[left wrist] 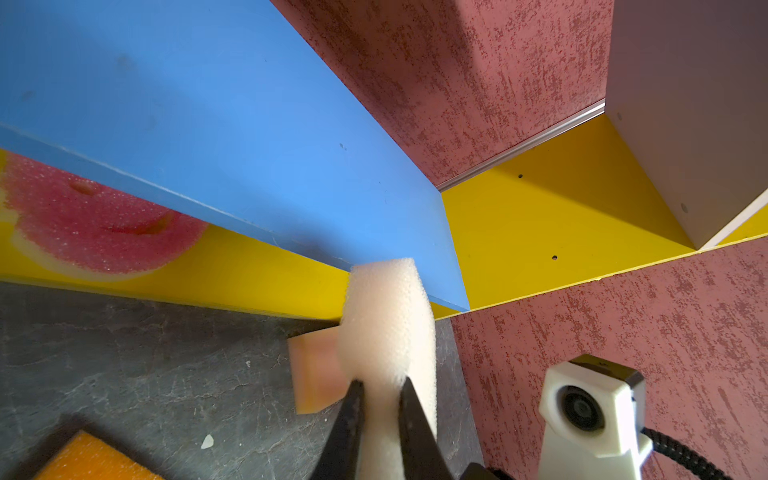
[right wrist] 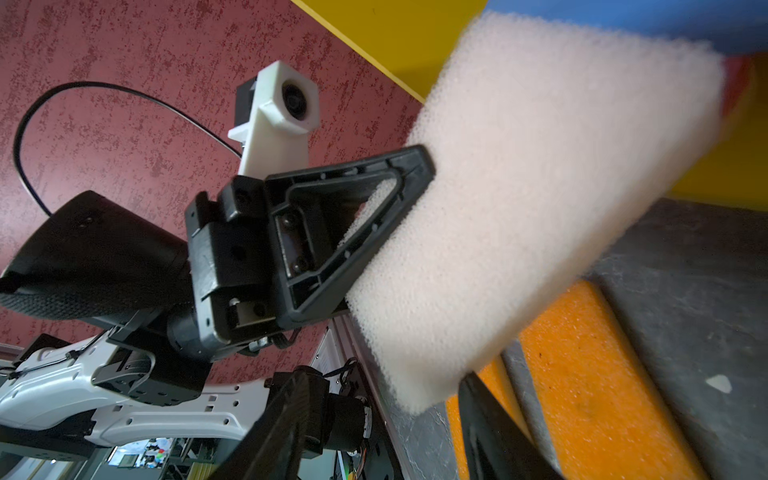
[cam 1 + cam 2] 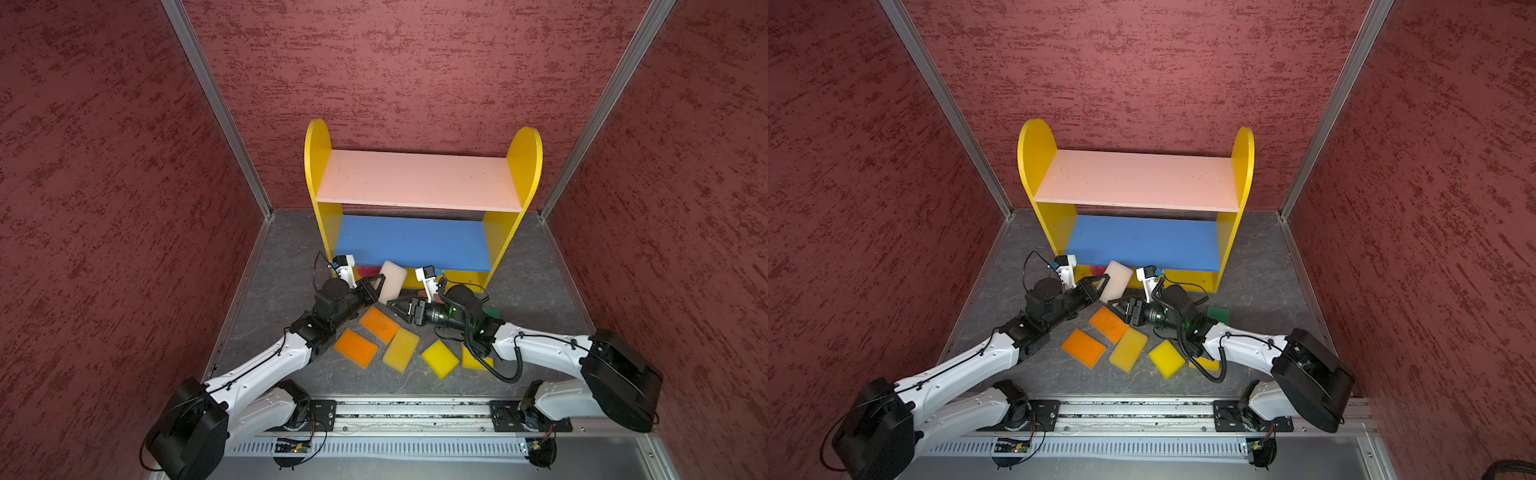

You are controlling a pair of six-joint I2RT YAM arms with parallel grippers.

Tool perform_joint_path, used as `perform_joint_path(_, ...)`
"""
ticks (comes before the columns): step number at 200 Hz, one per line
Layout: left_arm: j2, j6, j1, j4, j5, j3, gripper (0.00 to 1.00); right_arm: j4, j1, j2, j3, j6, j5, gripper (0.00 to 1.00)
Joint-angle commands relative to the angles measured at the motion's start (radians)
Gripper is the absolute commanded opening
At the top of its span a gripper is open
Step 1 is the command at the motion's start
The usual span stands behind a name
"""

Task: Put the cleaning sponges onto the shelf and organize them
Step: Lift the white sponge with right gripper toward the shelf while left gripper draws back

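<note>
**Desk:** What is the left arm doing at the shelf [image 3: 318,166]?

**Photographer:** The left jaws pinch the off-white sponge [image 1: 386,324] by a long side, about midway along, hard enough to squeeze the foam to a waist. It stands on edge and tilted, with one end up at the front edge of the blue middle board [image 3: 411,243]. I cannot tell whether it touches. Held edge-on like that, it looks lined up to slide in on that board

**Desk:** And the right jaws?

**Photographer:** Spread and gripping nothing, just beside the sponge's lower corner. I read it as support for the floppy end, or a grip let go

**Desk:** Where are the other sponges?

**Photographer:** The round red-pink sponge [image 1: 91,224] lies on the yellow base under the blue board. The peach sponge [image 1: 316,374] sits on the table [image 3: 291,257] just in front of the base. Two orange sponges [image 3: 379,324] and three yellow sponges [image 3: 401,350] lie scattered on the table between the arms, and the green-topped sponge [image 3: 1218,312] is beside the right arm. Most of the job is not yet done
</note>
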Motion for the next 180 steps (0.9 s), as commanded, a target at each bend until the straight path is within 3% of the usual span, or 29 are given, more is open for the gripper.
perform_joint_path(1, -0.025, -0.002, -0.011, 0.027, -0.026, -0.01, 0.16, 0.057, 0.004, 0.03, 0.013, 0.043, 0.053, 0.56)
perform_joint_path(43, -0.041, 0.007, -0.031, 0.009, -0.06, -0.013, 0.17, 0.042, 0.004, -0.005, -0.017, 0.057, 0.128, 0.4)
perform_joint_path(97, -0.015, 0.015, -0.065, 0.026, -0.092, 0.001, 0.18, 0.106, 0.004, 0.012, -0.007, 0.068, 0.11, 0.43)
perform_joint_path(123, -0.01, 0.023, -0.07, 0.021, -0.096, 0.006, 0.2, 0.121, 0.004, 0.023, -0.004, 0.079, 0.111, 0.21)
perform_joint_path(135, -0.013, 0.028, -0.07, 0.007, -0.104, 0.006, 0.21, 0.112, 0.004, 0.012, -0.014, 0.079, 0.122, 0.16)
perform_joint_path(149, -0.022, 0.033, -0.07, -0.009, -0.12, 0.003, 0.27, 0.077, 0.003, -0.009, -0.023, 0.077, 0.141, 0.16)
perform_joint_path(180, -0.076, 0.105, -0.07, -0.159, -0.171, 0.026, 0.52, -0.155, -0.007, -0.064, 0.008, 0.024, 0.167, 0.12)
